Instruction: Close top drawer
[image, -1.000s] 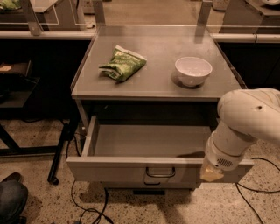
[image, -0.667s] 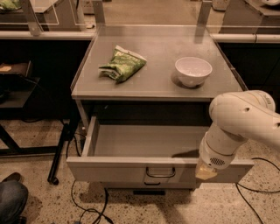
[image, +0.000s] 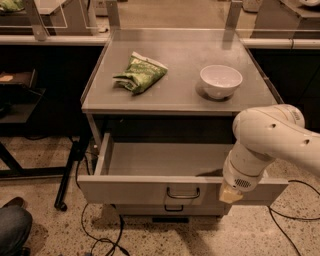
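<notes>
1. The counter, a grey metal cabinet top, fills the middle of the view; it carries two loose things.
2. The top drawer hangs out of the cabinet at 6 o'clock from the counter top, pulled well out towards the camera; its grey floor and side walls show in full, so the closing appears only just begun.
3. The white robot arm comes in from 3 o'clock and bends down towards 5 o'clock, crossing the drawer's right corner.
4. A green crumpled bag lies on the counter towards 10 o'clock; it is well apart from the drawer.
5. A white bowl stands upright on the counter towards 2 o'clock.
6. The gripper shows as a tan tip against the drawer front, at 3 o'clock from the handle; it looks to be touching or just beside the front, and whether it is open or closed cannot be told.
7. The small dark loop handle sits at the centre of the front, untouched; what is left, as I judge it, is most of the push towards 12 o'clock until the front sits flush.
</notes>
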